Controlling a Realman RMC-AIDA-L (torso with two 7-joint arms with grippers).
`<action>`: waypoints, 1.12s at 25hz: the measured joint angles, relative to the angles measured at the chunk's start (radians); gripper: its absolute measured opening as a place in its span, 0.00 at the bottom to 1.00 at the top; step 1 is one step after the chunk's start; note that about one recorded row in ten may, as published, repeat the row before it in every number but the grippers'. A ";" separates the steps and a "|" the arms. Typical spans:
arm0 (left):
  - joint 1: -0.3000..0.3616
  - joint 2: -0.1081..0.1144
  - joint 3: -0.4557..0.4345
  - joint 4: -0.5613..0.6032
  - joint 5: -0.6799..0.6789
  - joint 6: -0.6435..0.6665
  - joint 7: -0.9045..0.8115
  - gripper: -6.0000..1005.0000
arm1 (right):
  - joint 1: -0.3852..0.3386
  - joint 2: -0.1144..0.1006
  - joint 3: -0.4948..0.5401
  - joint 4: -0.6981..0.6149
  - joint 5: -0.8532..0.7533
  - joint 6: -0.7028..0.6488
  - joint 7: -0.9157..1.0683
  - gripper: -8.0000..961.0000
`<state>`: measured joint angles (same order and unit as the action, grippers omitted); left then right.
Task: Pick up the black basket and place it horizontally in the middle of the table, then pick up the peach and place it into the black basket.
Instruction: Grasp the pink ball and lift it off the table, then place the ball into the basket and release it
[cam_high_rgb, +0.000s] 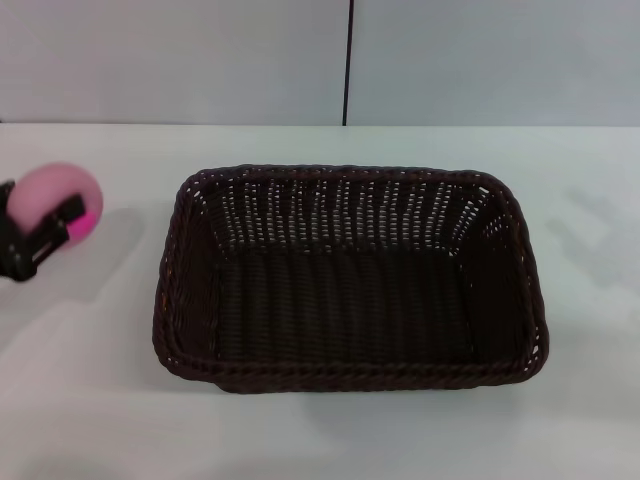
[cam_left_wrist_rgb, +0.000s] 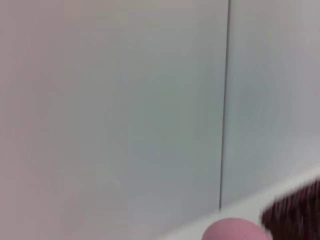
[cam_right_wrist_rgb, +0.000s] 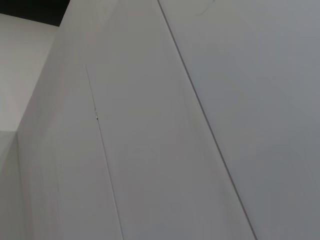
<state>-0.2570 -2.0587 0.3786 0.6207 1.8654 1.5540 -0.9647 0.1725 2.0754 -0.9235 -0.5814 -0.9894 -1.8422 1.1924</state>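
The black basket (cam_high_rgb: 350, 280) lies lengthwise across the middle of the white table (cam_high_rgb: 90, 400), and its inside holds nothing. My left gripper (cam_high_rgb: 45, 225) is at the far left edge of the head view, shut on the pink peach (cam_high_rgb: 58, 200), which it holds above the table, left of the basket. In the left wrist view the top of the peach (cam_left_wrist_rgb: 235, 230) shows, with a corner of the basket (cam_left_wrist_rgb: 295, 215) beside it. My right gripper is out of view; its wrist view shows only wall panels.
A pale wall with a dark vertical seam (cam_high_rgb: 348, 60) stands behind the table. Bare tabletop lies to the right of the basket (cam_high_rgb: 590, 300) and in front of it.
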 joint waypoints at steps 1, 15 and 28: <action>-0.003 0.000 -0.005 0.000 -0.013 0.016 -0.002 0.43 | 0.002 0.000 0.000 0.000 0.000 0.000 0.000 0.64; -0.183 -0.019 0.196 -0.100 -0.091 0.286 -0.056 0.35 | 0.008 0.002 0.000 0.007 0.010 -0.030 0.000 0.64; -0.180 -0.019 0.252 -0.136 -0.113 0.239 -0.042 0.71 | -0.014 0.000 0.093 0.079 0.007 -0.060 -0.032 0.64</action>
<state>-0.4373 -2.0782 0.6302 0.4848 1.7527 1.7934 -1.0066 0.1587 2.0755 -0.8307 -0.5027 -0.9829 -1.9026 1.1606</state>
